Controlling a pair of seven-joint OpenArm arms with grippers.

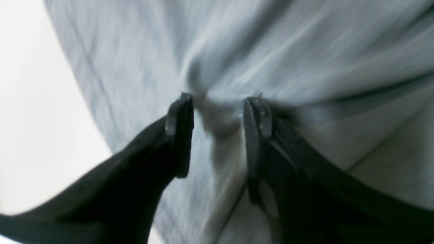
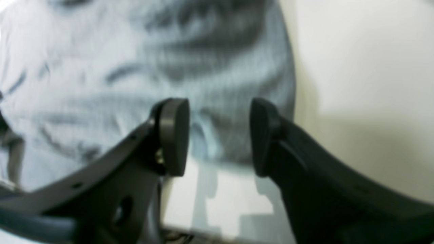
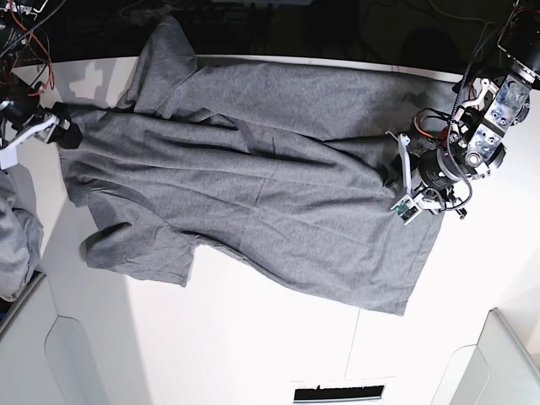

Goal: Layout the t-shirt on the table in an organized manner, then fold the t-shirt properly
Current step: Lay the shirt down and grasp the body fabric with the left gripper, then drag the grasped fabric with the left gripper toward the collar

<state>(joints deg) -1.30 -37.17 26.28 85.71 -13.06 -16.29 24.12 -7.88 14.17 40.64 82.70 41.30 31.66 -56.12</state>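
**T-shirt spread across the table, left gripper open over its hem end**

You have the grey t-shirt (image 3: 253,186) lying mostly flat on the white table (image 3: 253,354), stretched across it with the collar end toward the base view's left and the bottom hem toward its right. One short sleeve (image 3: 139,257) lies on the near side of the shirt; the other sleeve (image 3: 164,67) reaches the table's far edge. Long creases run across the body of the shirt.

Your left gripper (image 1: 218,112) sits at the shirt's hem end. Its jaws stand partly apart, with nothing pinched between them, and the grey fabric lies in loose folds beneath. The wrist picture is blurred.

Your right gripper (image 2: 220,135) is at the shirt's collar end, at the table's edge. Its jaws stand apart with nothing between the pads; the shirt fabric lies below and beyond them, wrinkled.

Beside the shirt's collar end, off the table's edge, hangs a bunched paler grey cloth (image 3: 15,245).
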